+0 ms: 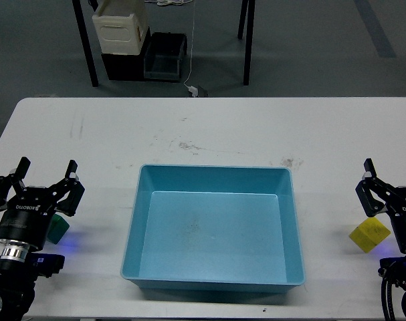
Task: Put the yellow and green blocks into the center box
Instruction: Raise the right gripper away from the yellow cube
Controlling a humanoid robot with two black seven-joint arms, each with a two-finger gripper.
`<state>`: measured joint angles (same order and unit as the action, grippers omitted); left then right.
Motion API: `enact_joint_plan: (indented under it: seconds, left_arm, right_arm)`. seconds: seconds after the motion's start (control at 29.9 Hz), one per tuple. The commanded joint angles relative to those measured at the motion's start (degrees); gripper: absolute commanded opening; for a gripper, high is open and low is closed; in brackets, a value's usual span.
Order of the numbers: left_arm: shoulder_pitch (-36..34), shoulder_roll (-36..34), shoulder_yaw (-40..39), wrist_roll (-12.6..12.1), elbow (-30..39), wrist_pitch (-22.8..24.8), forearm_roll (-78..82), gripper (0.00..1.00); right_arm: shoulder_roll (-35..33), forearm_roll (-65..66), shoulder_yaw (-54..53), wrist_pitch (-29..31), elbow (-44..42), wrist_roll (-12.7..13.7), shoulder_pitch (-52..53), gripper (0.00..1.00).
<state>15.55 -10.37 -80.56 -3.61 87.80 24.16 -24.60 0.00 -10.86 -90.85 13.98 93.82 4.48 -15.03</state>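
Blocks both sit outside the tray, so neither placement is done. Head view, the only one: the green block [58, 229] rests on the white table [209, 127] at far left, well apart from the tray's left wall, mostly hidden behind the left gripper [45, 182]. That gripper stands over it with fingers spread wide; the nearer finger overlaps the block's upper edge, but the fingers do not look closed on it. The yellow block [369, 235] lies at far right, tilted on a corner by the look of it, just below and beside the right gripper [371, 179]. Only part of that gripper shows at the frame edge; its fingers seem spread, though with so little in view I would not swear to it. Whether it touches the cube cannot be told. The blue tray [213, 175] sits at table centre, between the two arms, its floor bare of any block. Judgement: task at the start, zero of two placed. Left to do for each side: close on the cube, lift, carry inward over the tray wall, release. Beyond the table, a cream crate [120, 27] sits on a dark bin [164, 57] on the floor, no part of the job.
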Motion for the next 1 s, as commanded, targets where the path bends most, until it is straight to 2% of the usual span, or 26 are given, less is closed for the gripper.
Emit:
enact_joint_plan:
  seconds: [0.0, 0.13, 0.37, 0.67, 0.87, 0.97]
  left_arm:
    - [0.0, 0.4, 0.0, 0.1, 0.1, 0.1, 0.0, 1.00]
    - [0.0, 0.4, 0.1, 1.1, 0.1, 0.1, 0.0, 1.00]
    - [0.0, 0.4, -0.4, 1.2, 0.1, 0.1, 0.0, 1.00]
    - [0.0, 0.5, -0.5, 2.0, 0.1, 0.2, 0.0, 1.00]
    - [-0.1, 1.0, -0.6, 2.9, 0.1, 0.2, -0.1, 1.00]
    - [-0.1, 1.2, -0.6, 3.5, 0.0, 0.2, -0.1, 1.00]
  right_arm:
    - [0.0, 0.0, 0.1, 0.0, 0.0, 0.0, 0.0, 1.00]
    - [0.0, 0.0, -0.1, 0.1, 0.0, 0.0, 0.0, 1.00]
    - [0.0, 3.5, -0.6, 1.0, -2.4, -0.1, 1.6, 1.00]
    - [-0.1, 36.1, -5.4, 0.4, -4.4, -0.2, 13.1, 1.00]
    - [-8.0, 54.0, -2.7, -6.8, -6.3, -0.3, 26.2, 1.00]
    - [-15.4, 61.8, 2.5, -6.0, -9.8, -2.5, 32.0, 1.00]
